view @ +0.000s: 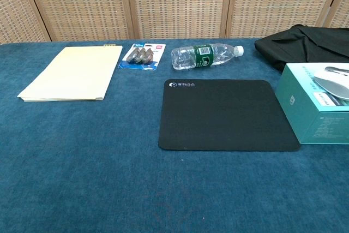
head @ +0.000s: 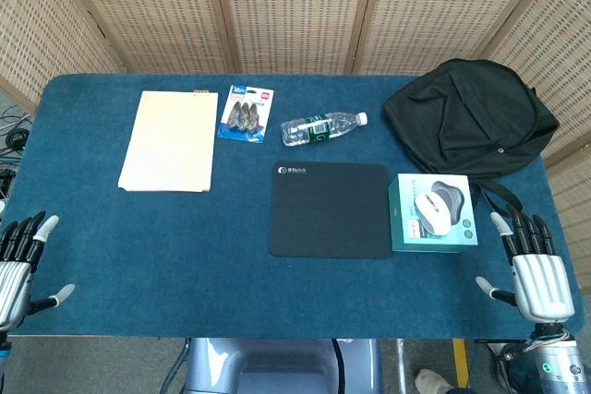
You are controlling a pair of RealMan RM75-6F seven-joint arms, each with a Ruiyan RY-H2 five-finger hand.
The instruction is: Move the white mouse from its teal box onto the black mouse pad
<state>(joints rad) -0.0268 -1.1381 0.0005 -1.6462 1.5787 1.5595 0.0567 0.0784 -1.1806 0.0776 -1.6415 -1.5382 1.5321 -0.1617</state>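
The white mouse (head: 430,211) lies in its teal box (head: 404,228), which stands just right of the black mouse pad (head: 332,210). In the chest view the mouse (view: 336,82) shows at the right edge in the box (view: 313,114), beside the pad (view: 226,114). My right hand (head: 533,268) is at the table's front right corner, below and right of the box, fingers spread and holding nothing. My left hand (head: 20,260) is at the front left edge, far from the pad, also spread and holding nothing. Neither hand shows in the chest view.
A black backpack (head: 471,117) lies behind the box, one strap reaching down past it. A water bottle (head: 320,128) lies on its side behind the pad. A blister pack (head: 246,113) and a cream folder (head: 170,140) sit at the back left.
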